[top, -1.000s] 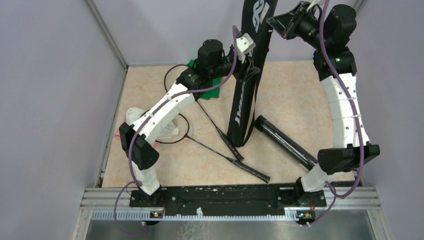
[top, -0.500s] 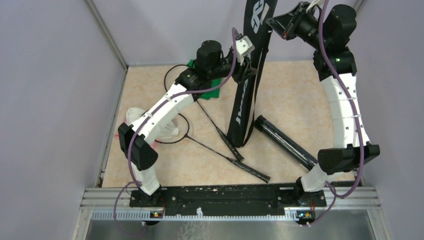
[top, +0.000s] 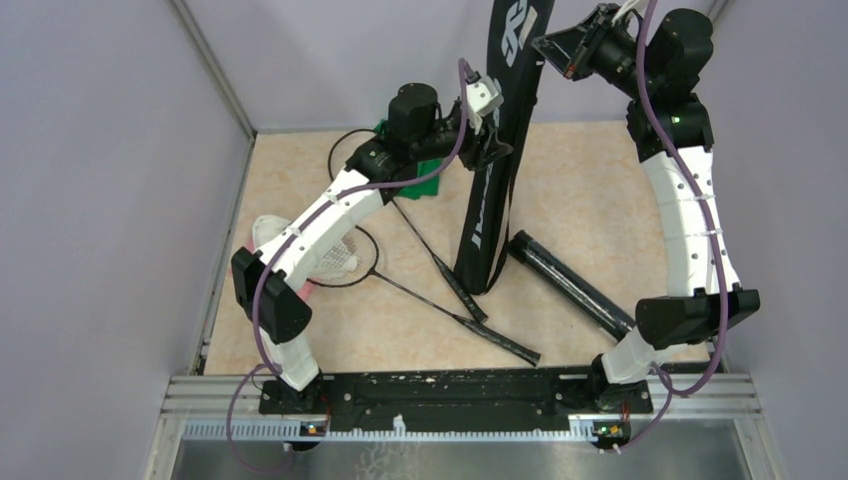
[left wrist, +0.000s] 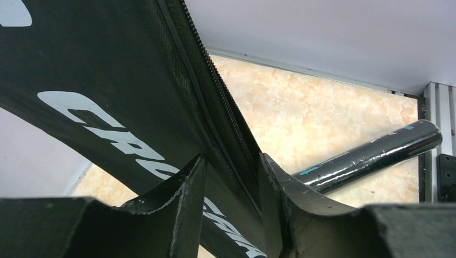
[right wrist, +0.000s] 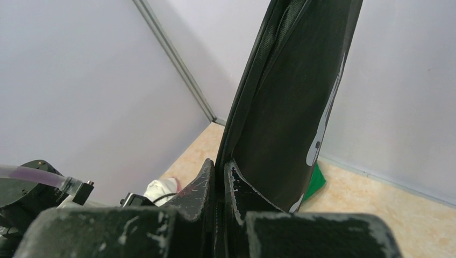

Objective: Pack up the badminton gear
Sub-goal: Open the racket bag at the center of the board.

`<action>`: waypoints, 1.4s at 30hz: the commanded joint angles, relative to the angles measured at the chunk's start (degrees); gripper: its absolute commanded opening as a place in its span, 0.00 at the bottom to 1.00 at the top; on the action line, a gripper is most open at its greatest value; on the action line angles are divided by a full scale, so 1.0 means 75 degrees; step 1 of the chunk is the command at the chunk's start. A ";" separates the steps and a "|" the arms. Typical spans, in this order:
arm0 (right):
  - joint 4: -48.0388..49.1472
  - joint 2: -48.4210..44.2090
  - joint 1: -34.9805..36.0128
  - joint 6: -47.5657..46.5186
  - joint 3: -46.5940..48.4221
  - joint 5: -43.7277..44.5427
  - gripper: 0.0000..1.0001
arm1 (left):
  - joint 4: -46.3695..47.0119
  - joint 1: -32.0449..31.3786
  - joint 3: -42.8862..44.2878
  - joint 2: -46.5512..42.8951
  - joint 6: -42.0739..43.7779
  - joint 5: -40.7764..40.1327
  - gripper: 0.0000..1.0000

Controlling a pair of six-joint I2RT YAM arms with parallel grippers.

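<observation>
The black racket bag (top: 487,225) hangs nearly upright over the middle of the beige surface (top: 600,180). It is long and narrow, with white "CROSSWAY" lettering down its face and a zip along one edge, and its lower end rests on the surface between the racket handles and the tube. The right pincer (right wrist: 220,164) is pressed together on the bag's side edge and holds it up high at the back. The left pincer (left wrist: 231,158) straddles the zipped edge about halfway down, one finger on each side, but I cannot tell whether it actually pinches. Just right of the bag's foot lies the long black tube (top: 572,283), glossy with teal lettering. To the left, the two thin black rackets (top: 440,262) lie crossed flat, their heads beneath the left arm. Compared with a second ago, the left arm and its pincer sit slightly further left against the bag, while the right arm, tube and rackets are unchanged.
</observation>
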 commanded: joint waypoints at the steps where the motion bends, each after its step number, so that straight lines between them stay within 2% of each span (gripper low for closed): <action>1: 0.0231 -0.0425 0.0077 -0.0076 -0.0026 -0.0166 0.00 | 0.0361 0.0038 -0.0008 -0.0283 0.0033 -0.0112 0.45; 9: 0.0319 -0.0475 0.0081 -0.0019 -0.0113 -0.0269 0.00 | 0.0412 -0.0003 0.0070 -0.0191 -0.0094 -0.0687 0.38; 15: 0.0340 -0.0489 0.0170 -0.0067 -0.0208 -0.0228 0.00 | 0.0372 -0.0173 0.0247 0.0087 -0.0215 -0.1634 0.40; 20: 0.0313 -0.0440 0.0285 -0.0176 -0.0298 -0.0138 0.00 | 0.0316 -0.0333 0.0458 0.0268 -0.0222 -0.1964 0.40; 22: 0.0301 -0.0409 0.0299 -0.0187 -0.0304 -0.0110 0.00 | 0.0283 -0.0369 0.0579 0.0323 -0.0231 -0.2017 0.32; 26: 0.0230 -0.0381 0.0298 -0.0375 -0.0268 0.0083 0.00 | 0.0259 -0.0361 0.0760 0.0322 -0.0263 -0.2122 0.03; 29: 0.0069 -0.0337 0.0303 -0.0618 -0.0105 0.0355 0.00 | 0.0171 -0.0352 0.1059 0.0295 -0.0317 -0.2341 0.00; 33: -0.0106 -0.0274 0.0297 -0.0983 0.0192 0.0715 0.12 | -0.0014 -0.0270 0.1538 0.0237 -0.0638 -0.2856 0.00; 42: -0.0540 -0.0353 0.0302 -0.1606 0.0484 0.0968 0.63 | -0.0412 0.0069 0.2622 0.0035 -0.0719 -0.3356 0.00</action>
